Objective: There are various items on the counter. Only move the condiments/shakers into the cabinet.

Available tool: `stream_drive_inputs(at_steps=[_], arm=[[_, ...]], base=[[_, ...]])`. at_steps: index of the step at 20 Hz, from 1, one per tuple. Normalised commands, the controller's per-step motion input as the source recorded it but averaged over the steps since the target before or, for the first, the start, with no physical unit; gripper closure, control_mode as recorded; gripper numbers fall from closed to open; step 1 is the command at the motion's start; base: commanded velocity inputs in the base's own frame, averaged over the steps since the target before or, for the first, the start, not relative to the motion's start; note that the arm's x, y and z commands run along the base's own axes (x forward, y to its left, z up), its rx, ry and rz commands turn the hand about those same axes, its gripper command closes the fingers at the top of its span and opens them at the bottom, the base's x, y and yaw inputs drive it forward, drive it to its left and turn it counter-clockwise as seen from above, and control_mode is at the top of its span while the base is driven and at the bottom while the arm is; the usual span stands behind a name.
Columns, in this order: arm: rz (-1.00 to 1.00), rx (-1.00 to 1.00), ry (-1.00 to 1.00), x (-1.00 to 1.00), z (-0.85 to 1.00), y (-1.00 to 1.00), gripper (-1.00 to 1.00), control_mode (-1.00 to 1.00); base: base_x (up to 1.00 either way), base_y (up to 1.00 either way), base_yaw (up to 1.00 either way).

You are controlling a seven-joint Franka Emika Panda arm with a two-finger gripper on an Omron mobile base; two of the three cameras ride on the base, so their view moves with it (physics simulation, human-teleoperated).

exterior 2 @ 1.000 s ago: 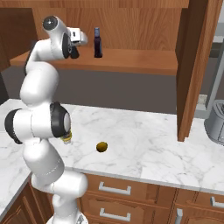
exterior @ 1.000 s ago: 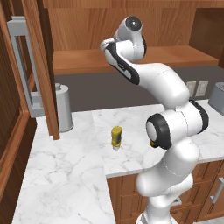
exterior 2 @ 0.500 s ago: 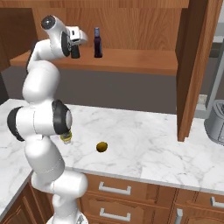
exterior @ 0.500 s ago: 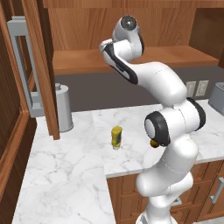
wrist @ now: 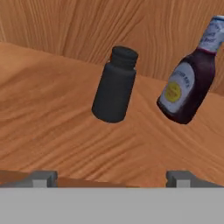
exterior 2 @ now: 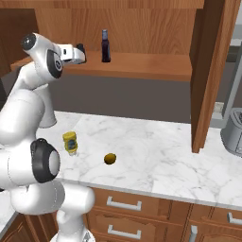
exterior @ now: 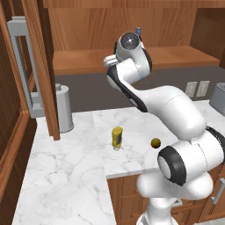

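**At the cabinet shelf: two containers up, the yellow one waits below**

Up at the shelf edge, our tool [exterior 2: 81, 53] hangs in front of the cabinet [exterior 2: 142, 28] with its tips apart and nothing between them. In the hand view both tips sit wide at the bottom, and the black shaker [wrist: 114, 85] stands free on the shelf [wrist: 52, 118] just ahead of them, no finger touching it. Beside it stands the dark bottle [wrist: 188, 78] with the blue cap, close to the shaker but apart from it.

We judge that the shaker is placed and the step in hand is pulling away from the shelf. What remains is the yellow squeeze bottle [exterior: 117, 137], upright on the counter [exterior: 70, 176] below, near the front edge. The small brown ball [exterior: 155, 143] lies near it and should stay put, as should the steel canister [exterior: 64, 108] at the back.

Next we need to back straight out so the fingers clear the shaker, then drop to the counter. The open door [exterior 2: 210, 71] stands well to one side; the shelf lip is the edge to mind. Free shelf remains on both sides of the pair.
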Motion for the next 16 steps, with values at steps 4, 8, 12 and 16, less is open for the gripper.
stream_drive_inputs(at_steps=[4, 8, 12, 16], arm=[[-0.27, -0.01, 0.30, -1.00, -0.99, 0.00, -1.00, -1.00], [-0.29, -0.01, 0.42, -1.00, -1.00, -0.01, -1.00, -1.00], [-0.26, 0.01, 0.67, -0.64, -1.00, -0.44, -1.00, -1.00], [0.09, 0.07, 0.29, 0.20, -0.28, -0.85, -1.00, -1.00]], base=[[0.00, 0.00, 0.00], [0.00, 0.00, 0.00], [0.00, 0.00, 0.00], [0.00, 0.00, 0.00]])
